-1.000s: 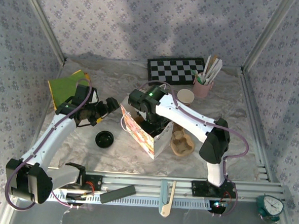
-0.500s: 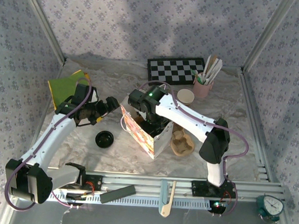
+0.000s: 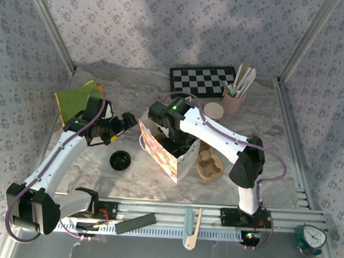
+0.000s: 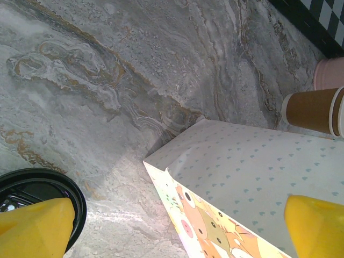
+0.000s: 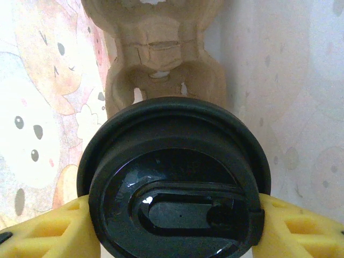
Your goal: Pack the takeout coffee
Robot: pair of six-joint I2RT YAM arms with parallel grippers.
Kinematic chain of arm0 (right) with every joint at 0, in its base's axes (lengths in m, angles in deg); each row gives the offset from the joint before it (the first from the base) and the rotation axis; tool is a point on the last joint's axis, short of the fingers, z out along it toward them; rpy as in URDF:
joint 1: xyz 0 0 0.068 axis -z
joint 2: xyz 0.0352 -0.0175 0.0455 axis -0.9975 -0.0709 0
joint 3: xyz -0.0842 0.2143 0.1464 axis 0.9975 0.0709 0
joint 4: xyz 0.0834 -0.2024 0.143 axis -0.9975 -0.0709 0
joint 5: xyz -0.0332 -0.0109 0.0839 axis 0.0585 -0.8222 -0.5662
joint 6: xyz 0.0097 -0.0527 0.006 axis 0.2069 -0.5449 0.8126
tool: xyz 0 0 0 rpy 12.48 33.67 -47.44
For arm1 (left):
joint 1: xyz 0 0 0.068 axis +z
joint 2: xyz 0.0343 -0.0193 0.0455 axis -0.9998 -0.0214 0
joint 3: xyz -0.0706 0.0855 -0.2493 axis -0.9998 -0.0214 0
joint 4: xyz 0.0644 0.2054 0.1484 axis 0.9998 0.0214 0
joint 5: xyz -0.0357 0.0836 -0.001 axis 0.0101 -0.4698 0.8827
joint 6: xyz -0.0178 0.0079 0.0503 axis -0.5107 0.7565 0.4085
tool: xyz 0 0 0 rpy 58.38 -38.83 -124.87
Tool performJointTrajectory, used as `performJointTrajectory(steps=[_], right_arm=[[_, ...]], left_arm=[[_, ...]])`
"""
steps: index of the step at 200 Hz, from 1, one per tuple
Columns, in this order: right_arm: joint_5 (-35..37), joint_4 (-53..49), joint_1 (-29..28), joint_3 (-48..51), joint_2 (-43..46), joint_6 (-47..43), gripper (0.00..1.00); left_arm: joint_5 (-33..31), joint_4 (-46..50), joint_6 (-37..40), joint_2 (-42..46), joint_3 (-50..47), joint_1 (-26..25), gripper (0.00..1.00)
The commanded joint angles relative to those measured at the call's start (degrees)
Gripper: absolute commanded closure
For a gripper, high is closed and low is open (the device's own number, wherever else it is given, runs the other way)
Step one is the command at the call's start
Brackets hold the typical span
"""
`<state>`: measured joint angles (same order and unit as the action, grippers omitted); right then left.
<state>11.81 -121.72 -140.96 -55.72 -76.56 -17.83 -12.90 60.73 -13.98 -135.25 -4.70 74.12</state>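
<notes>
The takeout coffee (image 5: 172, 183) shows its round black lid from above, and my right gripper (image 5: 172, 226) is shut on it, one yellow finger (image 5: 48, 231) on each side. It hangs inside the cartoon-printed paper bag (image 3: 169, 155), over a brown pulp tray (image 5: 161, 64) at the bag's bottom. In the top view the right gripper (image 3: 174, 141) reaches down into the bag's mouth; the cup body is hidden. My left gripper (image 3: 118, 128) stands open just left of the bag, nothing between its fingertips (image 4: 32, 226), the bag's corner (image 4: 161, 172) ahead of it.
A loose black lid (image 3: 121, 160) lies left of the bag. A lidless tan cup (image 3: 213, 111) and the pink stirrer cup (image 3: 234, 98) stand behind it, by a checkerboard (image 3: 201, 81). A pulp tray (image 3: 209, 163) lies right of the bag. A green-yellow book (image 3: 74, 99) lies far left.
</notes>
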Motion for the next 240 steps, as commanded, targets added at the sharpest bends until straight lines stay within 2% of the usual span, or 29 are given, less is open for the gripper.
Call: performJointTrajectory(steps=[1,111,240], right_arm=[[0.82,-1.22,0.49,-2.07,0.29,-0.64,0.4],[1.05,-1.65,1.41,-4.26,-1.12,-1.74,0.4],[1.2,0.92,2.85,0.03,0.33,-2.0,0.4]], left_arm=[[0.04,0.72,1.07,0.68,1.94,-0.26,0.0],[0.03,0.31,0.93,0.06,1.77,-0.28,0.0],[0.14,0.51,0.81,0.03,1.83,-0.29,0.0]])
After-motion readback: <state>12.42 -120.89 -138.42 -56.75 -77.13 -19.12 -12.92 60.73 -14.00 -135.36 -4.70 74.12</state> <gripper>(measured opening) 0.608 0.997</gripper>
